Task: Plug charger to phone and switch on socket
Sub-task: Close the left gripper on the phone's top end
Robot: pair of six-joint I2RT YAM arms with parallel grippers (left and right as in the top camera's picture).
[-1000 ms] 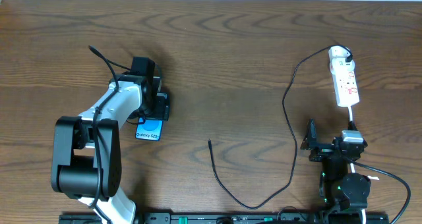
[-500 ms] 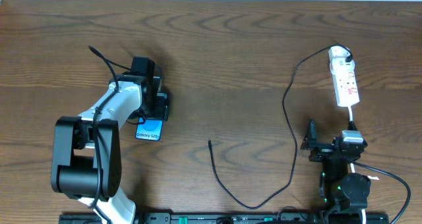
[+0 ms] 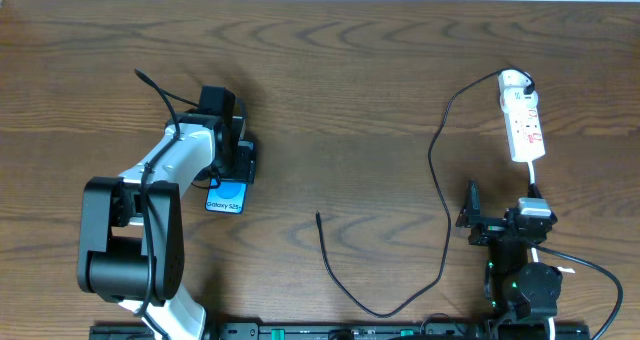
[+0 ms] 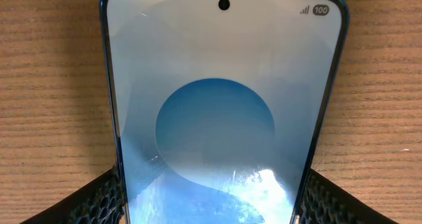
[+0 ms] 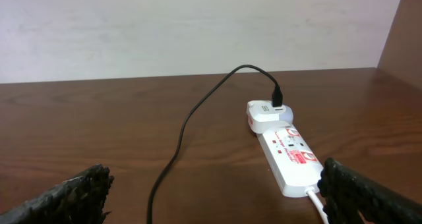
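Nothing has moved since the earlier frames except the left gripper's fingers, which have closed slightly.

Overhead: the phone [image 3: 226, 197] lies left of centre on the table [image 3: 350, 80], screen up, its far end under the left gripper [image 3: 238, 168]. The socket [image 3: 524, 125] sits far right. The charger [image 3: 437, 170] runs from its far end and loops near, its free end [image 3: 318, 216] lying loose mid-table, well apart from the phone.

Left wrist: textured fingers [image 4: 99, 199] press both long edges of the phone; gripper closed on it.

Right wrist: the right gripper [image 5: 214, 184] has its fingers spread wide, holding nothing, socket beyond on the right.
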